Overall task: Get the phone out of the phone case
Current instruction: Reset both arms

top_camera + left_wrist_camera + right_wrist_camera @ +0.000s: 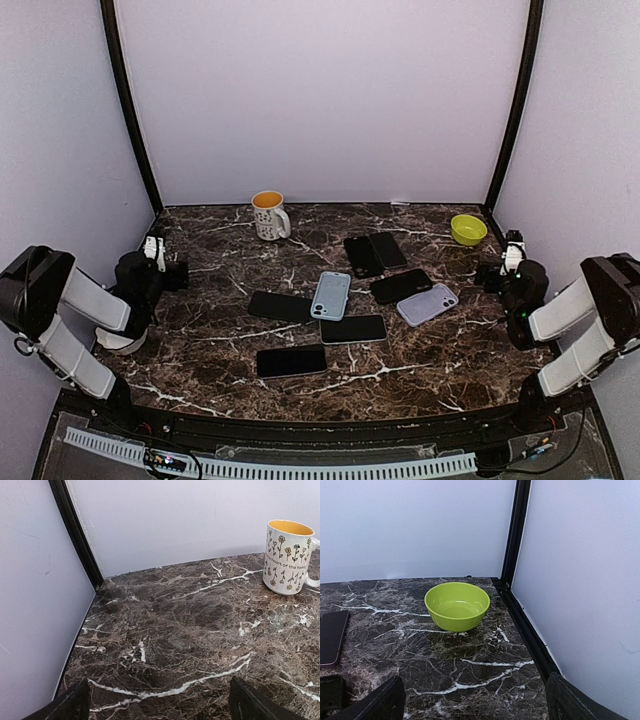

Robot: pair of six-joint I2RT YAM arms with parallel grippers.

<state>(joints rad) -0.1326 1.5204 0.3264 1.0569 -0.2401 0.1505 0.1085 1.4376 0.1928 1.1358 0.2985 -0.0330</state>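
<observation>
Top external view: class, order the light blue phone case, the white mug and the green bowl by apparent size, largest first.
1. Joint first: light blue phone case and mug. They look too alike to rank, and the mug stands upright and farther back.
2. Smallest: green bowl.

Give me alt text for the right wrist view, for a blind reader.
A lime-green bowl sits on a dark marble table near the corner of the walls. A black phone lies at the left edge, and the open right gripper frames the bottom corners.
</observation>
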